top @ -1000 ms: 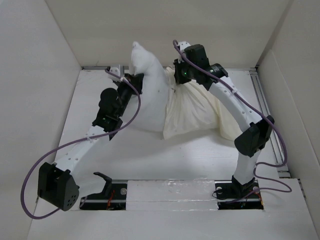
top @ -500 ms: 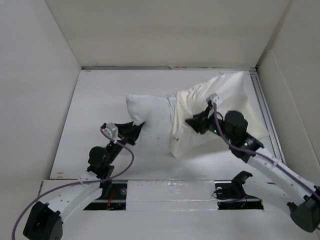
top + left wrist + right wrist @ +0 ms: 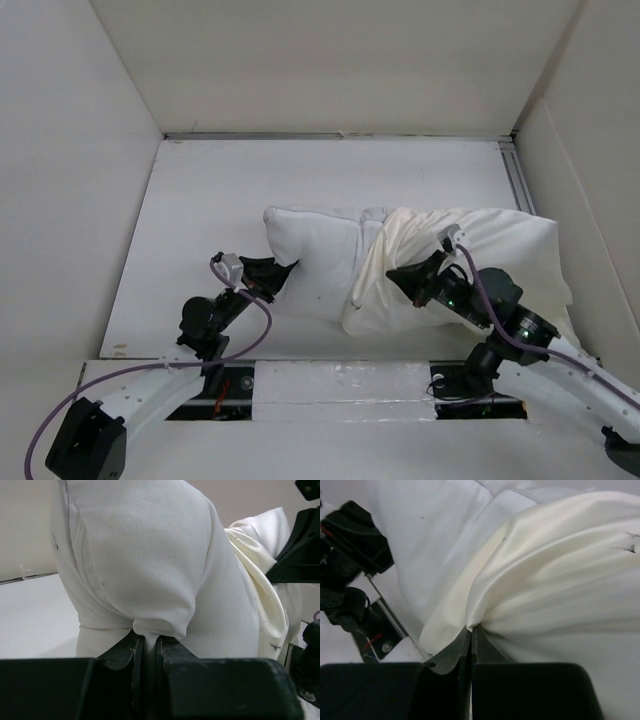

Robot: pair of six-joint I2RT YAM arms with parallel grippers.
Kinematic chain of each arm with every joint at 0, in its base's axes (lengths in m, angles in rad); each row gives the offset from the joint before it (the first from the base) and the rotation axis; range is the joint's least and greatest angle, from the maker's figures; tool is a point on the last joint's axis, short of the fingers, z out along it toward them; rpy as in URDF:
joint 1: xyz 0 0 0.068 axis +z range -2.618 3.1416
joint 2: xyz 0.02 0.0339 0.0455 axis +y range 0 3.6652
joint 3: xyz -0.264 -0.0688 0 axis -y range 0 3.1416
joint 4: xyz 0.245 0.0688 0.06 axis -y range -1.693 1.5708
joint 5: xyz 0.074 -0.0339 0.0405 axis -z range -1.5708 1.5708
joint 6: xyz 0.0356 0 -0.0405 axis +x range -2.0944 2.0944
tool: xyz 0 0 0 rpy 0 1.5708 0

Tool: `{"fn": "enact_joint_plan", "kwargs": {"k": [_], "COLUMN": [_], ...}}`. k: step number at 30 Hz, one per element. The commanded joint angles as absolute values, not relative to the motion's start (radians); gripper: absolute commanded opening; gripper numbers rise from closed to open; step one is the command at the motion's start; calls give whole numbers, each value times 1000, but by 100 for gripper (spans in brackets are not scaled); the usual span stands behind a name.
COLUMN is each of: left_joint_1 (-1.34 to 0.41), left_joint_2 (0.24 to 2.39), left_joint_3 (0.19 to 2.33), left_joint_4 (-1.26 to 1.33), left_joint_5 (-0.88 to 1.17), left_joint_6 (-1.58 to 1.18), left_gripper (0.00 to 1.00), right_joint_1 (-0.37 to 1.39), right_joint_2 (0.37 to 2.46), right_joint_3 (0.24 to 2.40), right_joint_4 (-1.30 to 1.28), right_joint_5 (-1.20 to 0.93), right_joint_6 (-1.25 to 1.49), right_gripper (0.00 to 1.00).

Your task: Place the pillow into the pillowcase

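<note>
The left gripper (image 3: 150, 642) clamps the half-sheathed pillow (image 3: 312, 252), the right gripper (image 3: 471, 630) pinches the pillowcase (image 3: 402, 236) hem; the hem should probably slide leftward against a firmly braced pillow.

R end effector (image 3: 470, 636) at 6 o'clock, jaws pressed together w/ a gathered fold of cream pillowcase (image 3: 560, 575) pinched btwn them. White pillow (image 3: 435, 535) toward 11 o'clock. Black L arm (image 3: 354, 537) at 9 o'clock.

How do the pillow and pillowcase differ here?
The pillow is white and plump; the pillowcase is cream, thin, wrinkled. One end of the pillow sticks out bare; the pillowcase covers the rest. The left end effector pinches the pillow, the right end effector the pillowcase. Both are soft fabric.
</note>
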State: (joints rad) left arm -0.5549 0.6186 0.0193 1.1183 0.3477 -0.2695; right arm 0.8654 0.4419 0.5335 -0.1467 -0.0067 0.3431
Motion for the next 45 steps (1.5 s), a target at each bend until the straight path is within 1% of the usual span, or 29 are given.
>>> {"fn": "enact_joint_plan", "kwargs": {"k": [1,6,9,11,14,15,17,19,20,21,22,23,25,26,28,29,32,34,35,36,37,38,39,40,41,42,43,44,45], "left_joint_1": [-565,-565,-565,-565,-565,-565,-555,-520,-464,-430,-399,-352,-318,-307,-285,-285,-264,-264,-264,-264,-264,-281,-294,-314,-337,-347,-347,-356,-356], "left_joint_2": [606,558,528,538,652,699,871,1048,1110,1171,1233,1347,1445,1483,1578,1597,1623,1571,1542,1502,1400,1338,1272,1147,1096,1056,1023,985,985], "left_joint_3": [-64,-106,-48,6,176,231,423,606,668,728,792,918,1023,1119,1201,1236,1345,1361,1350,1323,1208,1124,1024,800,685,581,490,363,323], "left_joint_4": [1198,1143,1030,933,827,806,725,693,674,664,652,652,667,667,683,683,670,698,736,758,800,919,989,1074,1274,1360,1414,1439,1448], "left_joint_5": [408,396,269,153,48,48,48,150,202,321,372,421,532,546,575,575,575,588,610,611,611,598,534,510,500,483,430,411,411], "left_joint_6": [-307,-386,-419,-452,-485,-485,-459,-475,-495,-518,-544,-584,-607,-607,-583,-568,-464,-424,-395,-326,-299,-261,-229,-157,-132,-132,-161,-179,-222], "left_gripper": [0,0,0,0,0,0,0,0,0,0,0,0,0,0,0,0,0,0,0,0,0,0,0,0,0,0,0,0,1], "right_joint_1": [899,1028,1087,1088,1078,1043,981,852,809,769,703,672,625,586,558,549,538,538,548,560,571,584,603,642,666,690,743,776,816], "right_joint_2": [586,589,580,664,847,901,1073,1196,1321,1388,1454,1520,1719,1783,1960,2006,2065,1993,1868,1789,1704,1534,1452,1380,1264,1218,1185,1155,1099], "right_joint_3": [617,523,485,521,730,856,978,1174,1249,1325,1494,1585,1777,1974,2183,2368,2512,2407,2316,2067,1922,1776,1631,1348,1218,1096,884,792,710], "right_joint_4": [-190,-190,-178,-201,-235,-235,-235,-225,-225,-259,-284,-311,-409,-444,-565,-596,-605,-521,-383,-295,-202,-108,66,151,220,341,392,432,468], "right_joint_5": [-12,24,103,168,259,288,278,203,160,122,65,42,-9,-18,-43,-43,-29,-29,-29,-19,-18,-18,18,18,18,18,18,32,53], "right_joint_6": [373,547,604,585,467,421,280,206,151,128,108,89,46,46,35,35,35,23,23,23,23,32,44,60,98,127,158,185,248], "right_gripper": [0,0,0,0,0,0,0,0,0,0,0,0,0,0,0,0,0,0,0,0,0,0,0,0,0,0,0,0,0]}}
